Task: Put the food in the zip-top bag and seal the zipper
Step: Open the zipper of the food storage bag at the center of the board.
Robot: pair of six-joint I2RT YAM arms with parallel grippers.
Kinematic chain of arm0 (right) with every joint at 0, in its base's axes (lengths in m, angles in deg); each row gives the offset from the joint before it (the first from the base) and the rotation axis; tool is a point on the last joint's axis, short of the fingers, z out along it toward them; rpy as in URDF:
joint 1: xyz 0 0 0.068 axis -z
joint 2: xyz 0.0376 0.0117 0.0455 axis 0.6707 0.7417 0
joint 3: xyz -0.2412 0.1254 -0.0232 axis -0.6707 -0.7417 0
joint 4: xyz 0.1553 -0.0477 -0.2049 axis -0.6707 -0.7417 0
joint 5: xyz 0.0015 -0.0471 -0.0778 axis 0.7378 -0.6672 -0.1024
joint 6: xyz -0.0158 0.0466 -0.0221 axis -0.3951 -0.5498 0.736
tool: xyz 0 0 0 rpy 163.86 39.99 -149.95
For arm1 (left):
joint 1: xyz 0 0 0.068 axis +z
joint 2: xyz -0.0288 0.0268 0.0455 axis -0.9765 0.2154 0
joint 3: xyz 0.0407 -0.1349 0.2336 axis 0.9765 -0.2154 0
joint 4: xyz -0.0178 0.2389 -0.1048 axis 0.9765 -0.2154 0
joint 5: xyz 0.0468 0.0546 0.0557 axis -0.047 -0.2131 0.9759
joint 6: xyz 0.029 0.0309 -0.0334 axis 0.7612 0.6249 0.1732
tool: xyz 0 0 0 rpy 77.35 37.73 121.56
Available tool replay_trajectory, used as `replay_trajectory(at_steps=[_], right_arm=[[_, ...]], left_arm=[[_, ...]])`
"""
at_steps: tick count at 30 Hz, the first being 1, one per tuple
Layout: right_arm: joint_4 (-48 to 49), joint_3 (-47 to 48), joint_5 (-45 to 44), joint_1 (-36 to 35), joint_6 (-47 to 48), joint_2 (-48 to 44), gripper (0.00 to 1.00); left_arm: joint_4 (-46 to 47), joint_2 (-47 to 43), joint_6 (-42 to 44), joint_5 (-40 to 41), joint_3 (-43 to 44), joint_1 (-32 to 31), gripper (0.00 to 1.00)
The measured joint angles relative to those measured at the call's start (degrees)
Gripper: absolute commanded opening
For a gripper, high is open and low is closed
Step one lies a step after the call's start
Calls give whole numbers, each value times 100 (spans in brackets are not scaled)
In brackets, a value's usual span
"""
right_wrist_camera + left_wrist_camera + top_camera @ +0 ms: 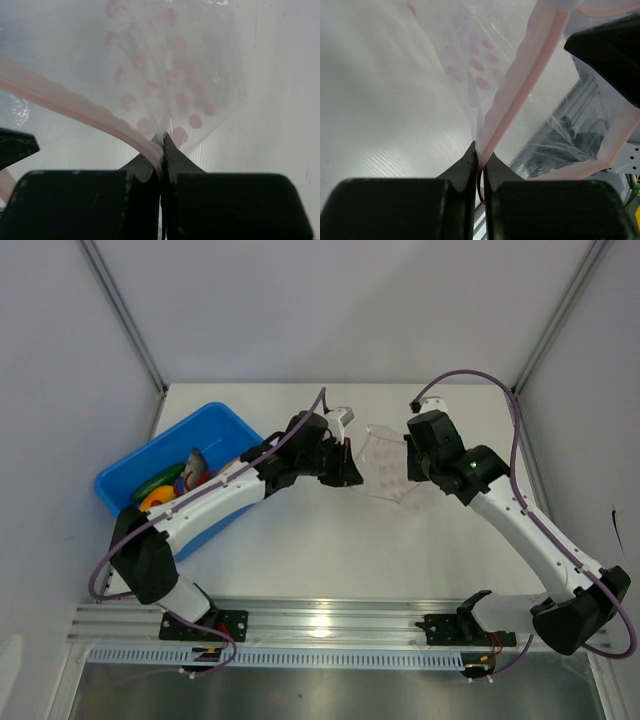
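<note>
The clear zip-top bag [385,468] with pink dots hangs between my two grippers above the table's middle. My left gripper [347,472] is shut on the bag's left end, pinching the pink zipper strip [520,85] between its fingertips [481,159]. My right gripper [413,462] is shut on the bag's right end, with the zipper [75,107] running into its fingertips [162,145]. The bag [165,65] looks empty. The toy food [178,483], orange, green, red pieces and a grey fish, lies in the blue bin.
The blue plastic bin [150,465] stands at the table's left side, under the left arm. Frame posts rise at the back corners. A metal rail [330,620] runs along the near edge by the arm bases.
</note>
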Motion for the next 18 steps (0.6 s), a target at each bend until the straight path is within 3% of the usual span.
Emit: replay_trajectory(at_steps=[5, 6, 8, 9, 11, 14, 18], right_arm=[[144, -55, 293, 24, 116, -33, 0], [151, -52, 299, 28, 118, -4, 0], [142, -50, 291, 28, 118, 94, 0], [127, -44, 254, 28, 116, 166, 0], [92, -42, 133, 33, 114, 293, 0], [26, -42, -79, 46, 111, 409, 0], [-52, -28, -262, 98, 114, 487, 0]], left_arm=[[-199, 229, 138, -74, 273, 61, 50], [-238, 227, 170, -46, 304, 72, 66], [-280, 192, 262, 59, 343, 101, 79], [-317, 151, 291, 175, 343, 118, 91], [-442, -2, 332, 417, 339, 190, 100], [-577, -474, 334, 887, 210, 417, 99], [-828, -1545, 238, 1552, -136, 1246, 99]])
